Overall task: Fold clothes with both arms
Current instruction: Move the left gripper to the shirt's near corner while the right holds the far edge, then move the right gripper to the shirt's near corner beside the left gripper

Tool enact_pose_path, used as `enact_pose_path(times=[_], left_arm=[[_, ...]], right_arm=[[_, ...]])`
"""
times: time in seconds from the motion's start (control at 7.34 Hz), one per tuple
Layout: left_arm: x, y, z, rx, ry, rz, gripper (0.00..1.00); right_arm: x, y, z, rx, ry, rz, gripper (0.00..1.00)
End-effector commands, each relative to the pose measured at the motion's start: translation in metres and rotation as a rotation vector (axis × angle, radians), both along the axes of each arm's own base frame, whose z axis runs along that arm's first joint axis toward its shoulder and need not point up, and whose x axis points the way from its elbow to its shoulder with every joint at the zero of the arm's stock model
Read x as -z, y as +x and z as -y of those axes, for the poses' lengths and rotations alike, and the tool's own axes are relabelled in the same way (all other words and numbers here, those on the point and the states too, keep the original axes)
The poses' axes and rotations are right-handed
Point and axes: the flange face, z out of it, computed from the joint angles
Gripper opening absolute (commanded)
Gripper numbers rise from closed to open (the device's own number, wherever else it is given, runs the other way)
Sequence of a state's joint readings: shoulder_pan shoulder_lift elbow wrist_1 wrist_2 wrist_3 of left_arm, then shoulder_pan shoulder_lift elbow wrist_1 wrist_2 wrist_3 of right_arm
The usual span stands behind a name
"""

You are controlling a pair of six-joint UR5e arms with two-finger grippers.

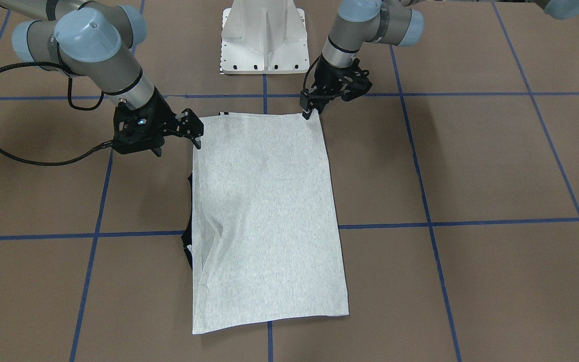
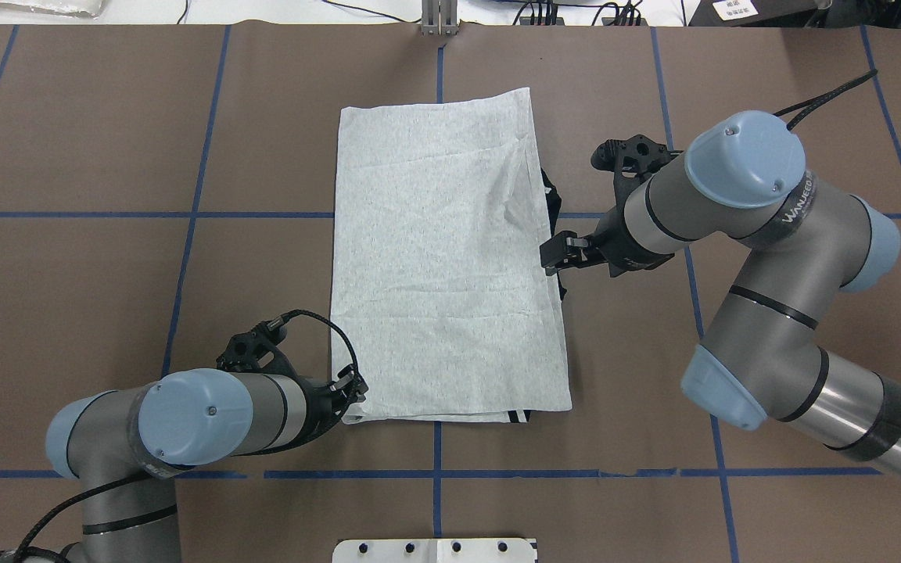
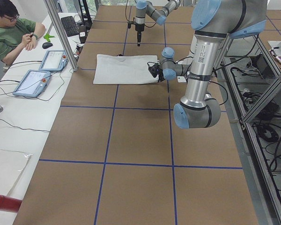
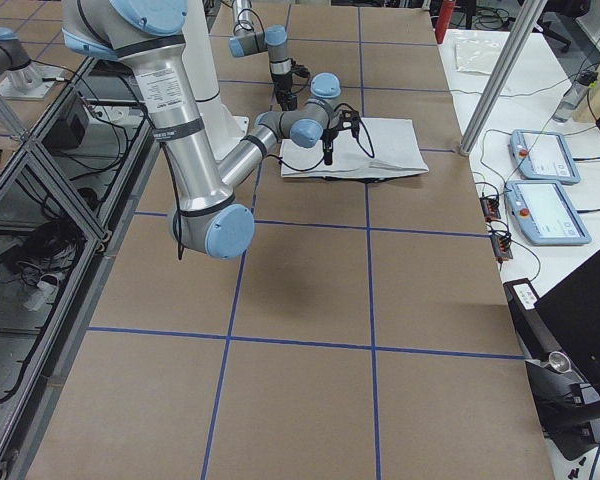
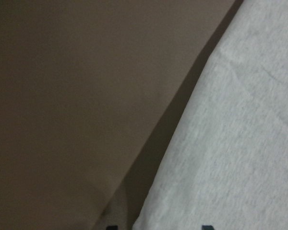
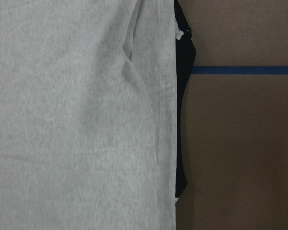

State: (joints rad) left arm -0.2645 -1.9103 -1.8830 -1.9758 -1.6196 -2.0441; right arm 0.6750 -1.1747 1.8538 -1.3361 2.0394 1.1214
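The grey T-shirt [image 1: 269, 211] [image 2: 443, 258] lies folded into a tall rectangle, plain side up, so no print shows. Black trim [image 6: 182, 96] [image 2: 551, 195] peeks out along the edge on my right side. My left gripper [image 1: 311, 111] [image 2: 353, 399] is low at the shirt's near left corner. The left wrist view shows the cloth [image 5: 230, 143] with two fingertips apart, so the gripper is open. My right gripper [image 1: 196, 136] [image 2: 554, 256] hovers open just beside the right edge, holding nothing.
The white pedestal base [image 1: 264, 40] stands at the table's robot side. Brown table with blue tape lines [image 2: 192, 215] surrounds the shirt. A seated person [image 3: 9, 28] and tablets [image 3: 33, 82] are at the white side table beyond the far edge.
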Motion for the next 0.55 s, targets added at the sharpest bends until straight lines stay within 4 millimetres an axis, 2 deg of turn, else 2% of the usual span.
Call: enact_pose_path(times=[0.0,0.41], left_arm=[[0.0013,0.0030,0.0015,0.002,0.001,0.000,0.53],[-0.0037,0.0092,0.0041,0.002,-0.001,0.014,0.48]], right_arm=[[-0.0006,-0.0014,-0.0008,-0.001,0.000,-0.002,1.00],[-0.0004,-0.0026,-0.0011,0.001,0.000,-0.002,1.00]])
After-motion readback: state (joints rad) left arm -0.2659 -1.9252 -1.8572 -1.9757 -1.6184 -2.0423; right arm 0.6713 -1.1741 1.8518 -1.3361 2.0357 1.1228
